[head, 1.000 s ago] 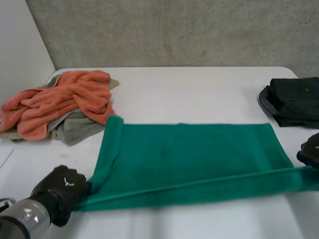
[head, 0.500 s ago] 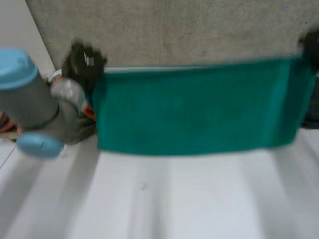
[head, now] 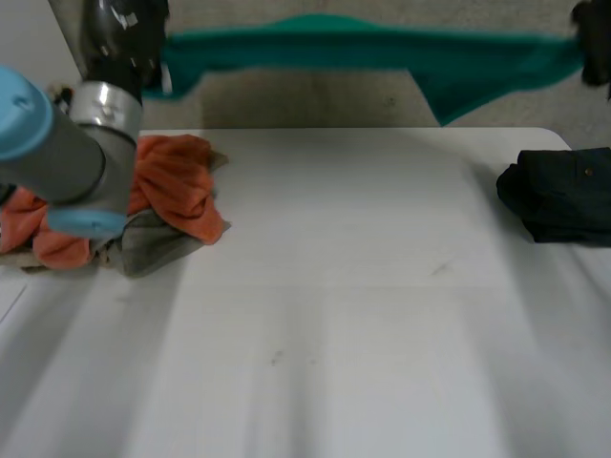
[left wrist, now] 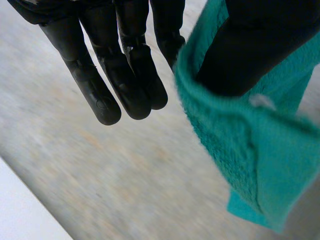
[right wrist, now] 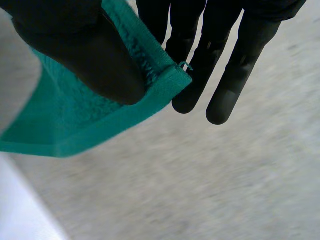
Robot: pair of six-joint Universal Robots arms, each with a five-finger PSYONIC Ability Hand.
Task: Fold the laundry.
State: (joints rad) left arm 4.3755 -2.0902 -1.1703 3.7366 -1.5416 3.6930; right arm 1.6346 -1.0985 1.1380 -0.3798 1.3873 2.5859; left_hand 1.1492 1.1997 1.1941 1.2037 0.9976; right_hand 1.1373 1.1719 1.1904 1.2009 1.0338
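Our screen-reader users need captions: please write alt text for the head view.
The left hand and right hand hold a green towel stretched in the air above a white table. A pile of orange and grey cloth lies at the table's left, a dark garment at its right.

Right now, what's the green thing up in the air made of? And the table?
The green towel looks like terry cloth, probably cotton: it has a fuzzy matte pile and a flat stitched hem. The table looks hard and smooth, maybe plastic or laminate, though its plain white top can't settle which.
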